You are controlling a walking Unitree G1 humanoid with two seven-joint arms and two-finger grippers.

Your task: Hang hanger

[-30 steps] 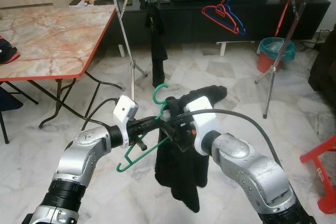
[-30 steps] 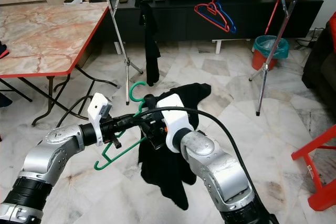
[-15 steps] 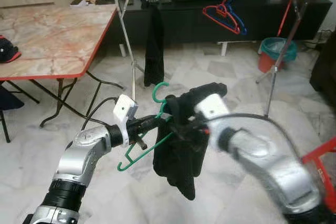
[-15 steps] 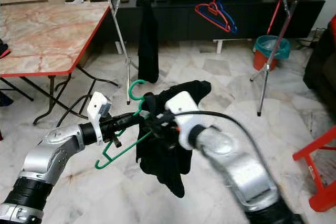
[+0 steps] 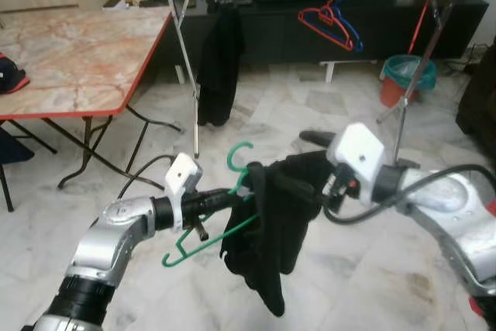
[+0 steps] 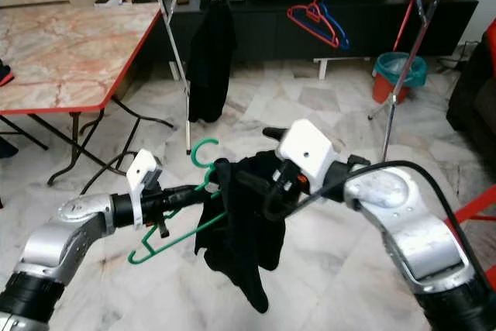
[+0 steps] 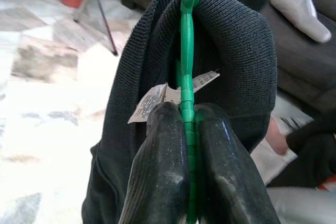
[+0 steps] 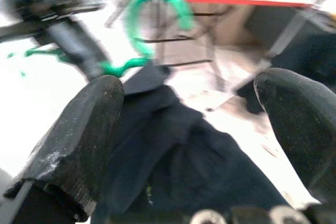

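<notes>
While the left claw [image 5: 225, 199] pinches the green plastic hanger [image 5: 203, 236] so the black knitted top [image 5: 271, 230] stays on, the right claw [image 8: 194, 129] gapes wide just above it.

Bright, even daylight; blurred right wrist view

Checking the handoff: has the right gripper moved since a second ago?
Yes. The right gripper, open, has drawn back to the robot's right off the green hanger, which the left gripper grips.
</notes>
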